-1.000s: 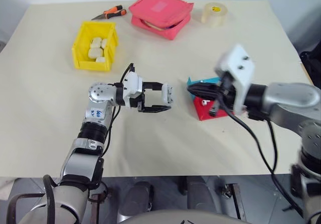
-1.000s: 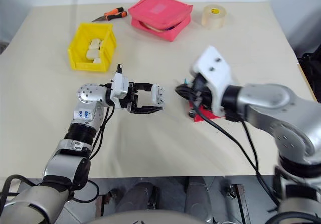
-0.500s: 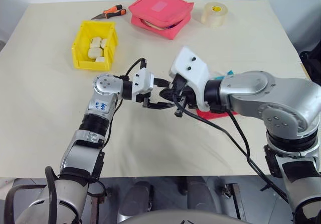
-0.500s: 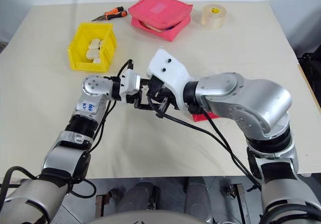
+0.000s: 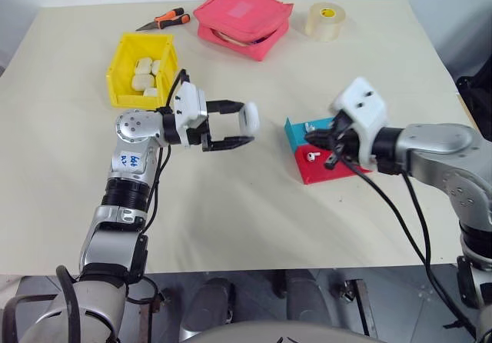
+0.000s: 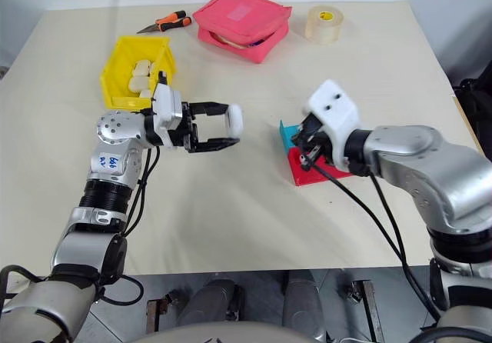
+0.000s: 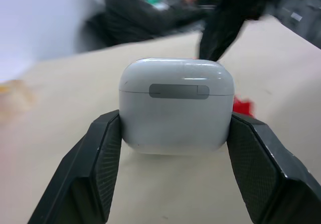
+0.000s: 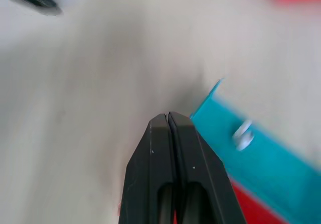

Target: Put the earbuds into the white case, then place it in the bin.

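My left gripper [image 5: 247,120] is shut on the white case [image 7: 175,103], holding it by its sides above the table with the lid at the top. It hangs to the right of the yellow bin [image 5: 123,60], which holds several pale items. My right gripper [image 5: 317,138] is shut with nothing between its fingers [image 8: 167,133]. It hovers over the blue tray [image 5: 294,130] and the red tray [image 5: 327,172]. One earbud [image 5: 313,157] lies on the red tray. The right wrist view has a white bud [image 8: 243,133] on the blue tray [image 8: 271,163].
At the far side of the table lie a pink zip pouch [image 5: 244,18], a roll of tape [image 5: 325,20] and orange-handled pliers [image 5: 163,20]. Bare tabletop stretches between the two grippers and toward the near edge.
Half a second ago my right gripper was up against the case in the left gripper. It has since pulled back right, over the trays. The left gripper has carried the case left and up.
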You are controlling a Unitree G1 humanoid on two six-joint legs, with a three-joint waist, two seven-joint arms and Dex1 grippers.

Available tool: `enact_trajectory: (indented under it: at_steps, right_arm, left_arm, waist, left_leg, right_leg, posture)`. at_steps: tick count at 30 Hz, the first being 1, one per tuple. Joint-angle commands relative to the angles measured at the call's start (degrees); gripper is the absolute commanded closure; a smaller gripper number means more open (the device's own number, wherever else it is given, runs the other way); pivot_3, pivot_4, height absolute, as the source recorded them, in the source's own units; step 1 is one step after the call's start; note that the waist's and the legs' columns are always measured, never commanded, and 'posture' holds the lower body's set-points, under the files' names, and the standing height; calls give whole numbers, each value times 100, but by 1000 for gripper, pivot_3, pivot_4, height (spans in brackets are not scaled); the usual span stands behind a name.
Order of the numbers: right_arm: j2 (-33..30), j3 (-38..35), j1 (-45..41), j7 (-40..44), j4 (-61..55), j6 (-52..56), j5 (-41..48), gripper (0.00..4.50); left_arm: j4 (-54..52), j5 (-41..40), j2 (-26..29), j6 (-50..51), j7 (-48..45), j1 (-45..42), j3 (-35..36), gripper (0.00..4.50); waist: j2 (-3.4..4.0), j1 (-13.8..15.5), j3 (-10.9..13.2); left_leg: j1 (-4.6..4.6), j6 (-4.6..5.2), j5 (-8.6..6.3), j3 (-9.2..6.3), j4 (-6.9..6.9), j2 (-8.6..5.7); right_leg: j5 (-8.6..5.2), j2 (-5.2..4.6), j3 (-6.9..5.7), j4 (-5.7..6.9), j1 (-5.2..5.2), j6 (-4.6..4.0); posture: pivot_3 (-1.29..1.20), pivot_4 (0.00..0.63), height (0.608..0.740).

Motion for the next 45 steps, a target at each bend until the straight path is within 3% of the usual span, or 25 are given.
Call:
enact_trajectory:
  at_steps: [1,4,7,13,20,23,26,31,33,37,45]
  right_arm:
    - [7,-651,392,834,3,-1125,155,3931]
    - [216,-1114,223,1448,654,-876,1231,2962]
    - [-1,-715,273,1817,954,-1805,348,1959]
    - [112,-318,-58,1900,1470,-2297,-116,14]
    - [102,-240,-109,1895,1576,-2365,-276,14]
    - [89,-255,-124,1896,1594,-2352,-313,0]
    - [23,-300,-126,1924,1605,-2325,-324,0]
    - [-250,-495,165,2115,1483,-2294,-251,0]
    - [-386,-518,345,2289,1464,-2380,-259,0]
    - [-758,-517,854,2827,1479,-2602,-348,0]
    - [-1142,-662,1570,3786,1925,-3241,-486,0]
  left_arm:
    - [69,-163,-39,-85,819,-43,484,1721]
    - [439,-35,-52,-266,1541,-180,757,1721]
    - [1081,534,102,-512,2675,-475,776,1721]
    - [2546,1434,522,-187,4768,-1268,666,1721]
    - [3924,1694,901,81,6030,-2003,683,1721]
    - [4066,1666,861,94,5757,-2069,638,648]
    - [3935,1792,854,-149,5436,-1978,445,18]
    - [2611,854,790,-948,3496,-1139,762,18]
    - [1907,521,781,-1142,3130,-687,908,18]
    - [172,-654,916,-131,1862,310,1153,18]
    - [-1187,-1143,2011,876,567,1887,1345,18]
  waist:
    - [0,1,0]
    - [0,-15,0]
    - [-1,8,1]
    - [-2,25,1]
    - [-2,49,1]
    - [-2,86,1]
    - [-2,87,1]
    - [-2,73,1]
    - [-2,50,1]
    - [-3,4,2]
    - [-1,-55,1]
  left_leg:
    - [0,0,0,0,0,-1]
    - [5,0,0,3,0,-3]
    - [7,0,0,0,1,-2]
    - [3,0,0,6,-1,-14]
    - [2,0,0,8,-4,-18]
    - [2,0,0,8,-1,-19]
    - [1,0,0,8,1,-20]
    - [1,-1,0,11,0,-6]
    - [0,-1,0,13,0,1]
    - [1,-2,-1,12,0,11]
    - [9,-3,-1,11,1,11]
  right_leg:
    - [0,0,0,0,1,1]
    - [2,1,1,-1,3,3]
    - [2,2,-1,0,5,3]
    - [3,2,1,-1,0,5]
    - [3,1,-2,-1,-3,5]
    - [4,0,-3,-1,0,8]
    - [5,-1,-3,-1,0,9]
    - [5,-2,-4,-2,-3,9]
    - [5,-4,-4,-4,-3,9]
    - [5,-4,-3,-2,-4,9]
    - [5,-2,-1,-1,1,8]
  posture:
    - [0,150,740]
    - [0,150,740]
    - [0,150,740]
    - [0,150,740]
    - [0,150,740]
    - [0,150,740]
    - [0,150,740]
    - [0,150,740]
    - [0,150,740]
    - [0,150,740]
    - [0,150,740]
